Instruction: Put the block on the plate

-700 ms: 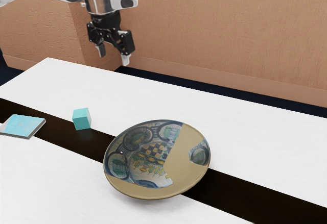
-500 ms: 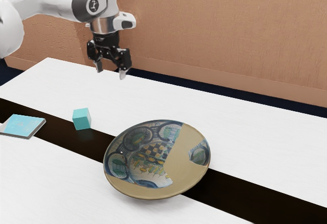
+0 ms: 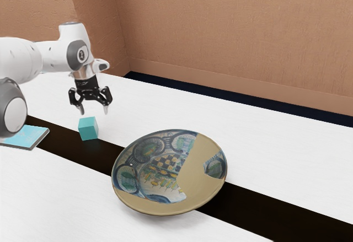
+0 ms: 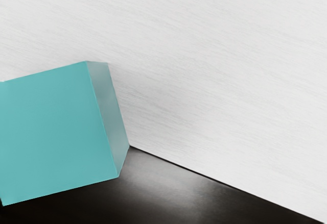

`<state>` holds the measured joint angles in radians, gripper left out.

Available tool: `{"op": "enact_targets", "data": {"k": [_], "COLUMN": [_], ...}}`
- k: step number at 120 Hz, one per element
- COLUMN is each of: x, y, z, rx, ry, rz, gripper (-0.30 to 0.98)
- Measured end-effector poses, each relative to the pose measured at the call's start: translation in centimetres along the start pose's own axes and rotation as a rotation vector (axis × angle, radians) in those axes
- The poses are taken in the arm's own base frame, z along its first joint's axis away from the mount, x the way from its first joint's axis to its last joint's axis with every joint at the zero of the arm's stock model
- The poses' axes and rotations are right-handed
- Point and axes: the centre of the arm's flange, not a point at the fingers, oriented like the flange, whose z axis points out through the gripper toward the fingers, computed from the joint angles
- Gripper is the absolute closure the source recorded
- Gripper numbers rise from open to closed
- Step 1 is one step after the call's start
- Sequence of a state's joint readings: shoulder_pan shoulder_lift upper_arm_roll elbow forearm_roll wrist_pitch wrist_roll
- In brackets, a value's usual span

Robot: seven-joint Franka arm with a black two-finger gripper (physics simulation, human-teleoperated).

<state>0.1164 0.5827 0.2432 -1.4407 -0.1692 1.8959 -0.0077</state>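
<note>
Block (image 3: 88, 129) sits in from the worktop's (image 3: 276, 148) far edge, on the dark band's (image 3: 248, 206) border. End effector (image 3: 94, 111) hangs just above, widely parted and empty. Likely light, stiff, hardly fragile; pinch opposite side faces at mid-height.

1. White table (image 3: 276, 148): flat dark strip (image 3: 248, 209) runs along it.
2. Round tan patterned plate (image 3: 201, 178): lies across strip, exterior view's centre, nearer camera than block.
3. Small solid teal cube block (image 3: 87, 129): at strip's far edge, between plate and book, apart from both.
4. Thin light-blue rectangular book (image 3: 27, 137): on strip, exterior view's left.
</note>
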Motion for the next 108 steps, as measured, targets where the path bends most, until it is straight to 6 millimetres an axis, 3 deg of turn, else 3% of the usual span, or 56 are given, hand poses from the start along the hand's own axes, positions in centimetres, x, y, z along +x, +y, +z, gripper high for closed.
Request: {"op": "enact_targets", "data": {"k": [13, 35, 85, 108], "x": [0.5, 1.2, 2.3, 2.6], "y": [-2.7, -5.2, -6.1, -6.1], "z": [1.3, 3.8, 7.1, 7.7], "rx": [0.001, 0.001, -0.009, -0.013], "ry": [-0.005, -0.012, 0.008, 0.025], "rz": [-0.043, -0.086, -0.109, -0.113], "gripper": [0.00, 0.00, 0.00, 0.03]}}
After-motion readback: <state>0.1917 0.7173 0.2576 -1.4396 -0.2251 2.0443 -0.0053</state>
